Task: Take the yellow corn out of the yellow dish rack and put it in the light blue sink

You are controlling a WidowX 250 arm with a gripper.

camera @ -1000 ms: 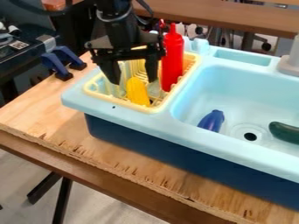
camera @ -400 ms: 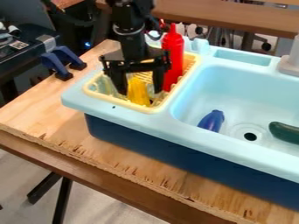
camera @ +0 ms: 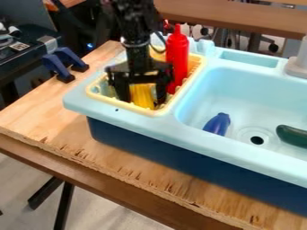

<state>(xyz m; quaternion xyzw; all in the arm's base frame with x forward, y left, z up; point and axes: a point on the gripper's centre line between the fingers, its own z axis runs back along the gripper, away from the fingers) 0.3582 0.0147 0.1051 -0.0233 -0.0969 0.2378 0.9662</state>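
Black arm (camera: 133,27) in from the 12 o'clock edge, with its tool (camera: 142,99) pointing down a little above centre, toward 12 o'clock. Fingers spread, one on each side of an upright yellow toy (camera: 142,93), inside a pale yellow rack (camera: 114,102). Very little room between toy and fingers; impossible to tell whether touching. Close behind the tool, toward 1 o'clock, a tall red bottle (camera: 177,49), upright in the same rack and tight against the room on that side. Toward 6 o'clock from the toy, just beside it, the rack's front rim, then the rounded light blue ledge of the sink (camera: 150,124).

At 3 o'clock, the wide, sunken basin, with a dark round drain (camera: 256,140) in its floor. Near the drain, a purple-blue toy (camera: 217,123) toward 10 o'clock and a dark green toy (camera: 294,136) toward 2 o'clock, well apart. Between tool and basin, the rack's side rim and the raised sink ledge. From 9 round to 5 o'clock, a strip of wooden bench (camera: 120,157) with a rough, splintered front edge. At 10 o'clock, two blue clamps (camera: 57,65) on the bench edge.
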